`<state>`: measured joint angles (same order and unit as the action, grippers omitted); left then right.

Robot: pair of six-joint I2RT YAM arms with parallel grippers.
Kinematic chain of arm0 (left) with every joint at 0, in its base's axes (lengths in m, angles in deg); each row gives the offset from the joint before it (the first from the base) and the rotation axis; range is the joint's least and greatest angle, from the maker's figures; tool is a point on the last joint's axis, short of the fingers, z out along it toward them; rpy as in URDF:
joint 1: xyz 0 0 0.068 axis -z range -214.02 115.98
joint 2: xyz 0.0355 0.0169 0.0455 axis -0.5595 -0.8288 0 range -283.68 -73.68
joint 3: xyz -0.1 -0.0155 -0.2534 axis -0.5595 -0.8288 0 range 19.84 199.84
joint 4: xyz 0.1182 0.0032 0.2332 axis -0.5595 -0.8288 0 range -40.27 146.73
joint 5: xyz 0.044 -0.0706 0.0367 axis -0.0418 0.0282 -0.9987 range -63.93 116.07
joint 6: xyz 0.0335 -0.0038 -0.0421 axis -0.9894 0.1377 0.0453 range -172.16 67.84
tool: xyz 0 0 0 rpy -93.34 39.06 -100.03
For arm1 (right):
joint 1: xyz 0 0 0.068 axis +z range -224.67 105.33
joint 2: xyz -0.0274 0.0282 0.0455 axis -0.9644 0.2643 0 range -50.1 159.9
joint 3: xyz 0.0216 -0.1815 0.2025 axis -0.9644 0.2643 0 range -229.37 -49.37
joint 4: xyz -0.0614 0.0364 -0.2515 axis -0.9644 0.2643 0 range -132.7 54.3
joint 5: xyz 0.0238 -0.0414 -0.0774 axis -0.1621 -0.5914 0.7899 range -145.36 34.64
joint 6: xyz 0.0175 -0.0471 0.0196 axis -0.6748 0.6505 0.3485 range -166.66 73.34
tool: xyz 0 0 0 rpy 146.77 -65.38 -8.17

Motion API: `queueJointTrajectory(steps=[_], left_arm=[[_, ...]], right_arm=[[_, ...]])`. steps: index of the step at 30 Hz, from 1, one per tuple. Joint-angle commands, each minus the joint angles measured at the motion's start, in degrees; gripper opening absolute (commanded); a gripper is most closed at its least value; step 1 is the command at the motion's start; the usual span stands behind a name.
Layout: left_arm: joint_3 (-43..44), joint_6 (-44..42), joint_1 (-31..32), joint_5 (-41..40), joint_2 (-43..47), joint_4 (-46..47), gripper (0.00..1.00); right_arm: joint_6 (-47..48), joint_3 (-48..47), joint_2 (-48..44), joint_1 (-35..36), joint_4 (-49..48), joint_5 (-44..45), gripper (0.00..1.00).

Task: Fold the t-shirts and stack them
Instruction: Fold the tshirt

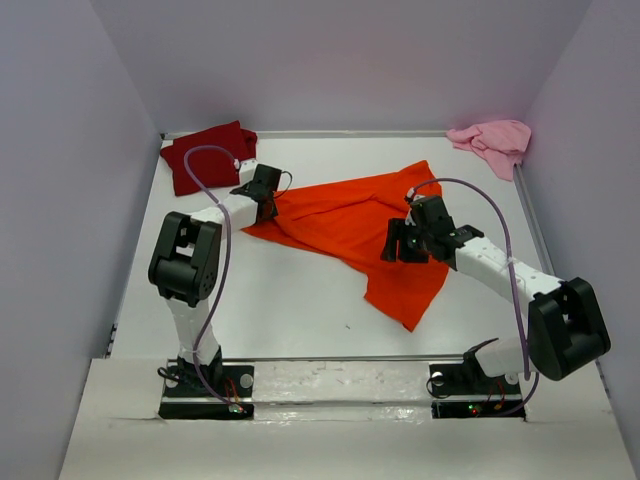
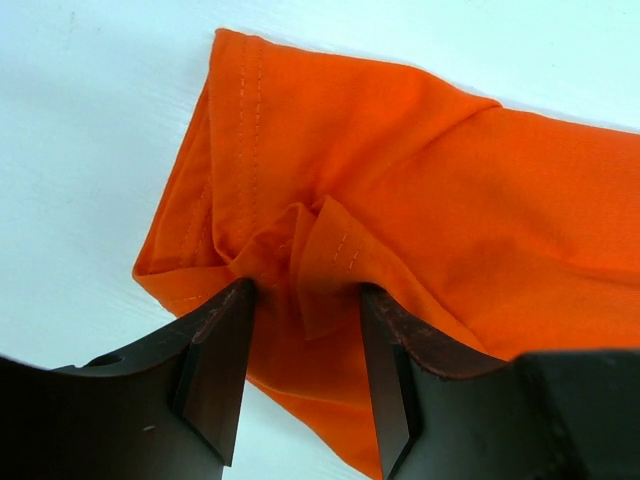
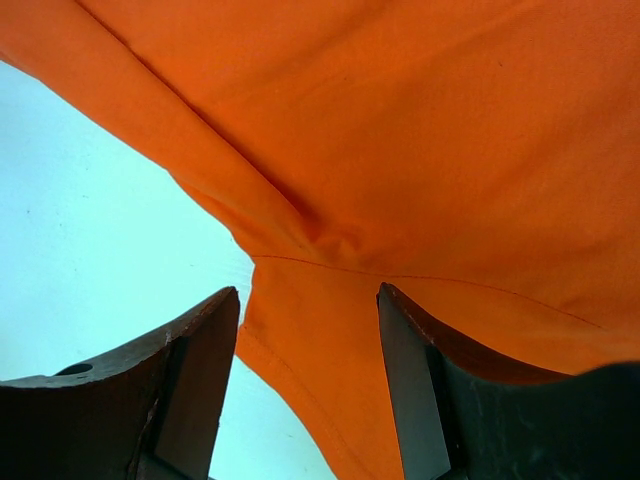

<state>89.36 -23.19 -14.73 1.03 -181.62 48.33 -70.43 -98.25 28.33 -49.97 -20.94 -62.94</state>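
Orange tee [image 1: 340, 215], mid table [image 1: 290, 310], is the one being worked. Step in hand, I reckon: grab it at 2 pts and pull it flat before the 1st fold.

To do it well, I'd close the L gripper [image 2: 305, 290] only on the stitched hem pucker standing up btw its fingers, top layer only, pressed low to the table so nothing slips out. I'd slide the R gripper [image 3: 310, 295] to a true edge first; it's over a seam in the cloth's middle, bad spot for a pinch. Then lift both evenly and pull apart slow.

Look of the tee: bright orange, thin, limp. Lies crumpled in a slanted band across mid table, folded over itself, one flap trailing toward the table's near side. Double stitching shows at the hem.

L pincer approx half open, straddling the pucker, not clamped imo. R pincer wide open, nothing in it.

Dark red tee [image 1: 205, 155] bunched at the table's back-left corner, pink tee [image 1: 495, 140] at the back-right corner. No stack yet.
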Motion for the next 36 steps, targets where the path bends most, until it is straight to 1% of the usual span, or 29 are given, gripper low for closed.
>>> queueJointTrajectory(steps=[1, 6, 7, 10, 12, 17, 23, 29, 36], left_arm=[[3.2, -0.2, 0.9, -0.5, -0.2, 0.4, 0.56], [4.0, -0.3, 1.5, -0.1, -0.3, 0.4, 0.47], [4.0, -0.4, 1.5, -0.2, -0.3, 0.4, 0.43], [4.2, -0.7, 1.5, 0.0, -0.4, 0.4, 0.38], [4.3, -0.9, 1.6, -0.1, -0.3, -0.1, 0.38], [5.0, -1.4, 1.6, -0.9, 1.2, -0.8, 0.41], [6.9, -1.5, 1.8, -1.1, 1.6, -2.4, 0.42], [7.3, -1.5, 2.0, -0.8, 4.3, -3.1, 0.42], [6.8, -0.8, 2.0, -0.5, 1.6, -3.0, 0.42]], right_arm=[[0.6, 0.1, -0.1, -0.2, -2.9, -0.2, 0.63], [0.6, 0.0, -0.1, -0.2, -2.9, -0.2, 0.63], [0.6, -0.1, -0.1, -0.2, -2.9, -0.2, 0.63], [0.6, 0.1, 0.1, -0.2, -2.9, -0.1, 0.63], [0.6, 0.2, 0.1, -0.2, -2.9, -0.2, 0.63], [0.6, 0.3, 0.3, -0.2, -2.9, -0.2, 0.63], [0.6, 0.2, 0.7, -0.2, -2.9, -0.3, 0.63], [0.6, 0.3, 0.8, -0.2, -3.0, -0.2, 0.63], [0.5, 0.2, 1.0, -0.2, -3.2, -0.3, 0.63]])
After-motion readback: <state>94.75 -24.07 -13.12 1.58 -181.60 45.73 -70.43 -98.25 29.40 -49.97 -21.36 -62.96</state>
